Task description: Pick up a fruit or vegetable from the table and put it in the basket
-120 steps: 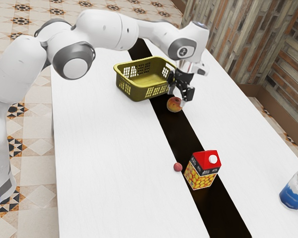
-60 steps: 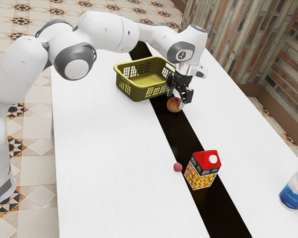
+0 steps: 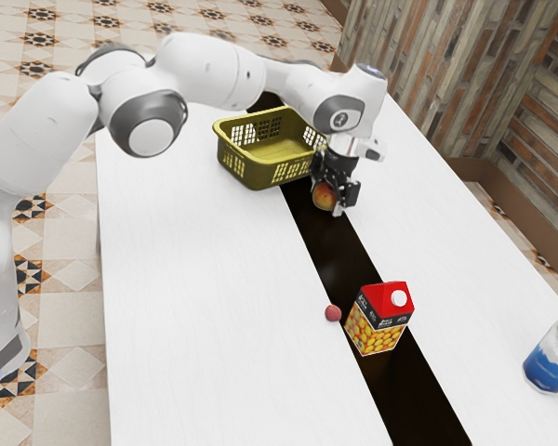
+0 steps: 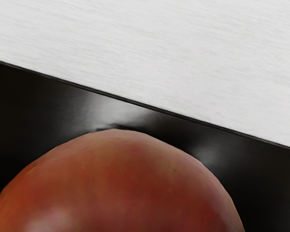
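Observation:
My gripper (image 3: 327,201) is low over the black strip, open, with its fingers spread on either side of a red-orange, peach-like fruit (image 3: 324,195). In the wrist view the rounded top of the fruit (image 4: 121,188) lies close beneath my hand, over the dark strip. The yellow-green basket (image 3: 245,171), with pierced walls, stands right beside the fruit, toward the exterior view's upper left. A small reddish round fruit (image 3: 333,313) rests farther down the table, near the carton.
A red-topped carton (image 3: 379,319) stands on the black strip (image 3: 414,400), beside the small fruit. A blue and white bottle (image 3: 551,357) is near the exterior view's right edge. White tabletop (image 3: 195,307) extends on both sides of the strip.
My hand has come down toward the table, and the fingers now stand lower around the peach-like fruit. Basket, carton, bottle and small fruit have stayed put.

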